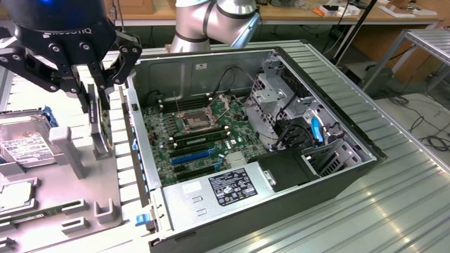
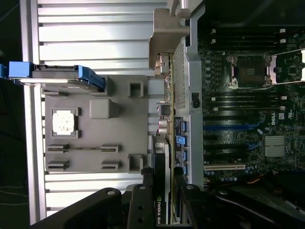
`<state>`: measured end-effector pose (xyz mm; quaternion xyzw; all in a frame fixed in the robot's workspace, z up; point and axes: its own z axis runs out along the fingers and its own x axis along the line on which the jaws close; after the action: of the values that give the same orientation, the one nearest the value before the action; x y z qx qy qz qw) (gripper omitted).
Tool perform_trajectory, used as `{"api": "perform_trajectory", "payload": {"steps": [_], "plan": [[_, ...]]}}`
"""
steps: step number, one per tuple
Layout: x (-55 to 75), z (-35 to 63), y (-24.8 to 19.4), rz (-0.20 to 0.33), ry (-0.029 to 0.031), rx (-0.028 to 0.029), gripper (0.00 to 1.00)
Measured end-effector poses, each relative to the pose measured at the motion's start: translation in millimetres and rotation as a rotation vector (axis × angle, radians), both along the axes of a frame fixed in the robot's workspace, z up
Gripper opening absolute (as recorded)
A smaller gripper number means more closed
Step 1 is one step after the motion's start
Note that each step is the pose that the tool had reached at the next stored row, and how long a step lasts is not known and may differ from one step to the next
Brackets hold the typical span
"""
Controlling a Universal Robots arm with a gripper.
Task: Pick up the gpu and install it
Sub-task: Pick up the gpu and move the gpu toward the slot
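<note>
Pincer (image 1: 98, 97) (image 2: 164, 190) partly closed, one black finger on each face of the gpu (image 1: 103, 132) (image 2: 160, 208), pressed against the card with no gap visible, so it has hold of it. Gpu stands on edge, upright, its upper part between the fingers and the rest hanging below them over the grey tray (image 1: 77, 211) (image 2: 121, 138). Its lower edge is lifted clear of the tray's slot. Card sits outside the computer case (image 1: 355, 138), just beside the case wall (image 1: 138, 153) (image 2: 195, 81). That sheet-metal wall stands between the card and the motherboard (image 1: 176, 132) (image 2: 238, 109). Grey tray posts rise close by on the card's other side. Inside the case: processor socket (image 1: 193, 121) (image 2: 248, 71) with its latch frame raised, blue expansion slot (image 1: 189, 156) (image 2: 228, 128) toward the near end of the board, labelled power supply (image 1: 235, 187) at the near end, and drive cage (image 1: 274, 100) with black cables along the exterior view's right side. Case and tray both rest on a slatted metal table (image 1: 393, 211) (image 2: 95, 38). Count: one gpu, one pincer, one case. On the tray, well apart from the card, one hard drive (image 1: 25, 147) (image 2: 57, 76) on blue rails, one processor chip (image 1: 16, 196) (image 2: 64, 121), one memory stick (image 1: 35, 216) (image 2: 83, 149) standing on its long edge in holders.
</note>
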<state>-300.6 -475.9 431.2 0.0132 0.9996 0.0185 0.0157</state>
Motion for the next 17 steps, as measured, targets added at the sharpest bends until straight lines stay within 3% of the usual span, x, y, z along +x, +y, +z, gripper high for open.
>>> {"api": "perform_trajectory", "payload": {"steps": [17], "plan": [[23.7,0.0,0.1,0.0,0.0014,-0.0019,0.27]]}}
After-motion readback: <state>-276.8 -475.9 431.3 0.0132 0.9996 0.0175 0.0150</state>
